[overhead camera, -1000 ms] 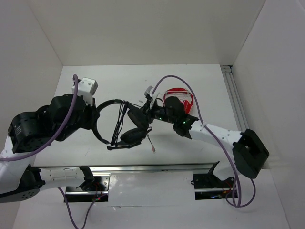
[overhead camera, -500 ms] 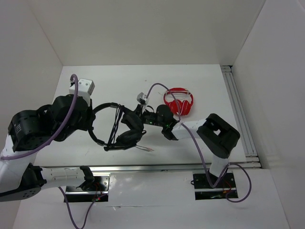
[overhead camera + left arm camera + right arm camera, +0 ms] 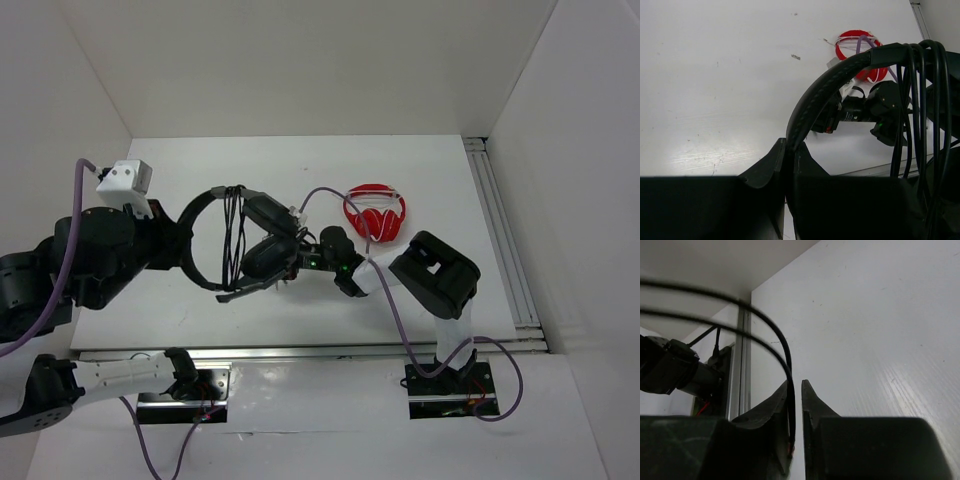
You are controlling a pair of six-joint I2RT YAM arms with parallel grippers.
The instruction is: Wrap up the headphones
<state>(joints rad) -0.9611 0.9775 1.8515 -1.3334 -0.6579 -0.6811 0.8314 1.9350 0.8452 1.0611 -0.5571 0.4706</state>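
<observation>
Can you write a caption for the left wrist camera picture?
Left gripper pinches the black headphones' headband, cable looped over it, red headphones behind.

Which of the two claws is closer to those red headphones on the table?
Right. The right gripper, slightly open at the black cable, is left of the red headphones in the top view; the left gripper, clamping the black headband, is farther left.

Right pincer (image 3: 795,383) slightly open at thin black cable (image 3: 783,343), seemingly near its end; white table (image 3: 880,315) behind.
</observation>
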